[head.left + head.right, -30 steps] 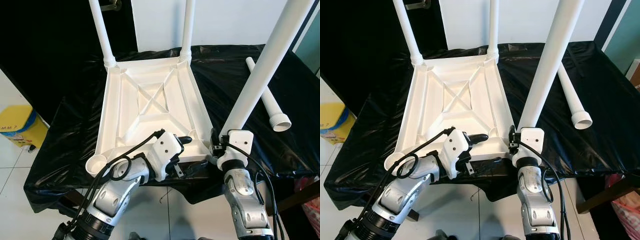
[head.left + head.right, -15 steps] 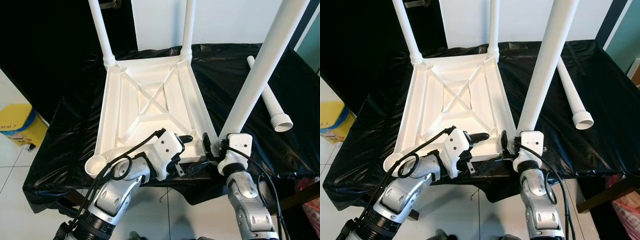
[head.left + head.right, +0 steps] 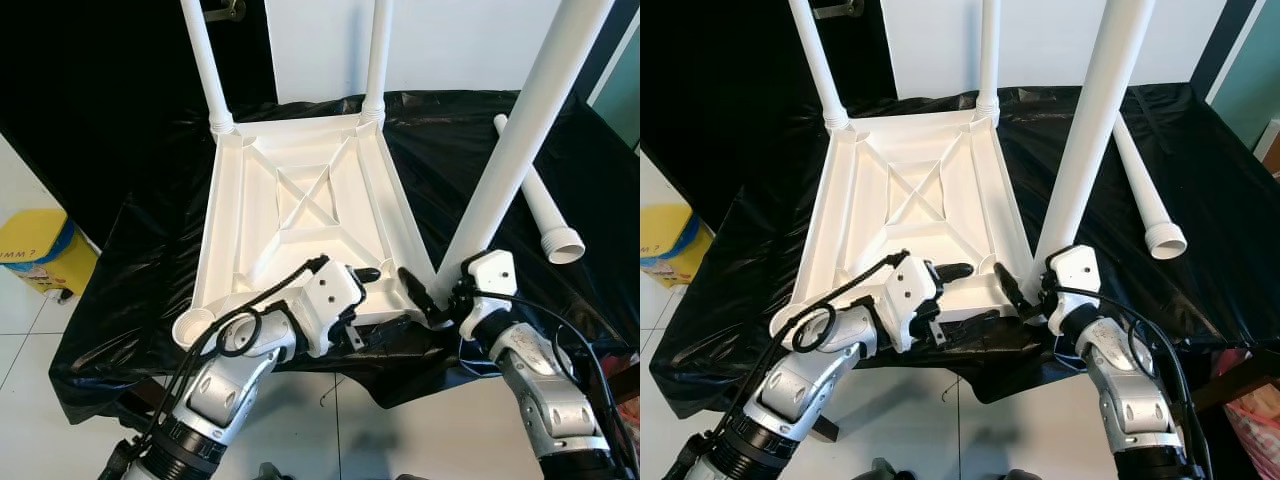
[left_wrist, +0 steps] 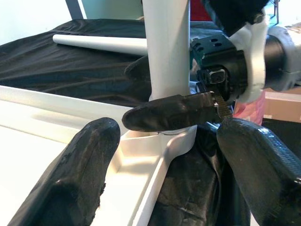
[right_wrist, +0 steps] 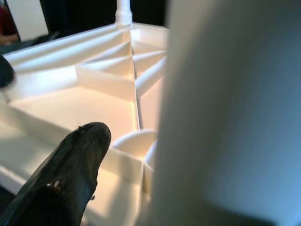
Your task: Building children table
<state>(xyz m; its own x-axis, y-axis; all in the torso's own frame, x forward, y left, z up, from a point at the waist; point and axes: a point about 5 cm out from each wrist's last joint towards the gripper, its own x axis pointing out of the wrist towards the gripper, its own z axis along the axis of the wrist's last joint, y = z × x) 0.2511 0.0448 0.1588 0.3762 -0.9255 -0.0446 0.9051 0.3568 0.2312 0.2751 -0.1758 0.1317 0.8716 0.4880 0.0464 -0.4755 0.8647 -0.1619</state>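
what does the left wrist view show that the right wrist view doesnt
Left wrist view alone: the right gripper at the base of the upright leg, the spare leg lying on the black sheet, and the left gripper open. Right wrist view alone: the cross ribs and a far fitted leg. Both share the upturned tabletop and that near leg.

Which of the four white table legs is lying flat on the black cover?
The loose leg to the robot's right of the upturned tabletop. The two far legs stand in corner sockets, and the near-right leg stands upright at the right tool.
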